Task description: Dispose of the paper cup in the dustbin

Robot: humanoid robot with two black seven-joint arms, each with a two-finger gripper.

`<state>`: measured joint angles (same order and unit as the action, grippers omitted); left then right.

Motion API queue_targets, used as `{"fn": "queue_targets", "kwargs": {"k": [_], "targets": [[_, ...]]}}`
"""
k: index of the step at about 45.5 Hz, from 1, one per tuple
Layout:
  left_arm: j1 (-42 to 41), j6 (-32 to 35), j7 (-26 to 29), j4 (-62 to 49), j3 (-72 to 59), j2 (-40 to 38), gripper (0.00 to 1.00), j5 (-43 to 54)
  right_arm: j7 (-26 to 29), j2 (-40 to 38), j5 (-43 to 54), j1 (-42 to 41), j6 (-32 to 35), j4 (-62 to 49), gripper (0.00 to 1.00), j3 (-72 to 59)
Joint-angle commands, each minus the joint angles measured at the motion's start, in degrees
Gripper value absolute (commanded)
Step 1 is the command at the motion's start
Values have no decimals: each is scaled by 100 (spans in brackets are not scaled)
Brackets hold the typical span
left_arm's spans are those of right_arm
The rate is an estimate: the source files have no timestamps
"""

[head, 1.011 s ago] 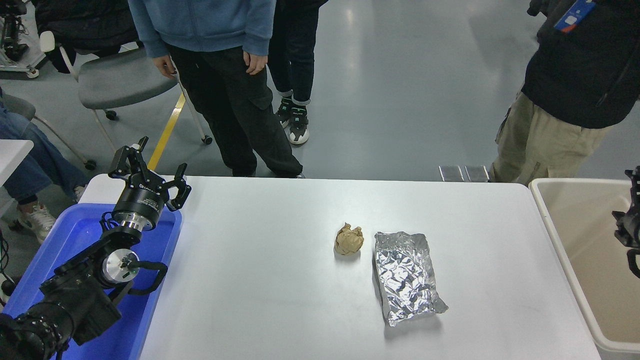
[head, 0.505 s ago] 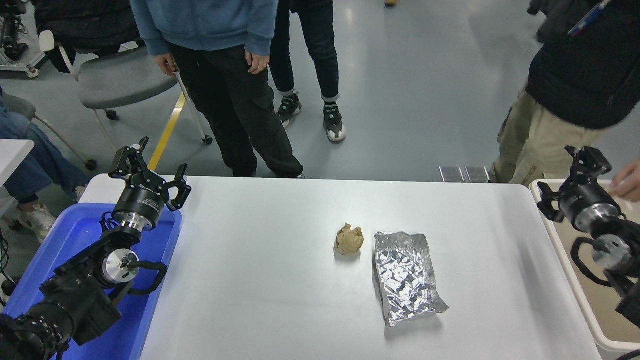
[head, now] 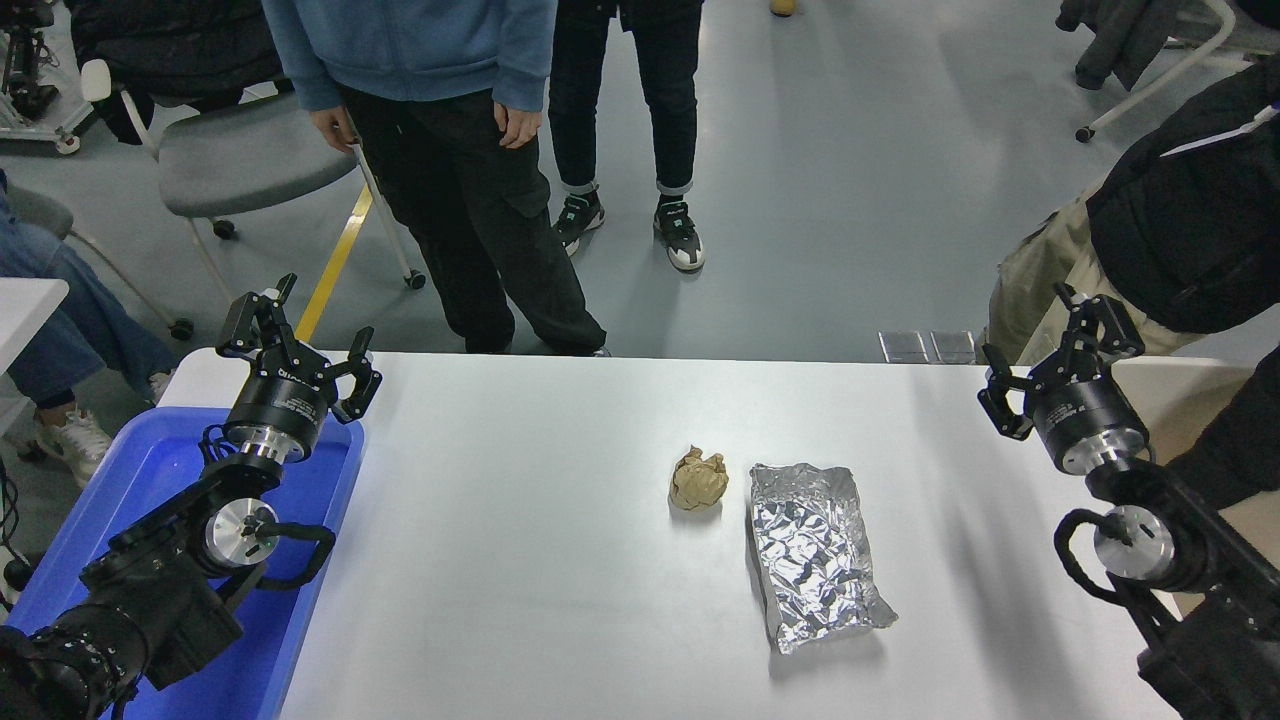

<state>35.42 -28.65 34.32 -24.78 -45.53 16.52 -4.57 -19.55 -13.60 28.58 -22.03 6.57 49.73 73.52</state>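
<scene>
The paper cup is not in view anywhere on the table. The beige dustbin (head: 1190, 405) stands off the table's right edge, largely hidden by my right arm and a person's dark sleeve. My right gripper (head: 1052, 352) is open and empty, raised over the table's far right corner, just left of the dustbin. My left gripper (head: 300, 340) is open and empty, parked over the blue tray's far end at the lower left.
A crumpled brown paper ball (head: 698, 478) and a crumpled foil bag (head: 810, 553) lie right of the table's middle. A blue tray (head: 160, 470) sits at the left. People stand at the far side; one person (head: 1190, 220) leans in over the dustbin.
My right arm has swung in from the right edge, from over the dustbin leftward to the table's right side. The person at the right has leaned a sleeve over the dustbin.
</scene>
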Motion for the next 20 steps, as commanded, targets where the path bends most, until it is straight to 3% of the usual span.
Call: {"fn": "queue_targets", "kwargs": {"k": [1, 20], "targets": [[0, 0, -4, 0, 0, 0, 100, 0, -83, 322, 297, 182, -16, 124, 99, 347], [0, 0, 4, 0, 0, 0, 100, 0, -215, 322, 297, 15, -86, 107, 99, 347]]}}
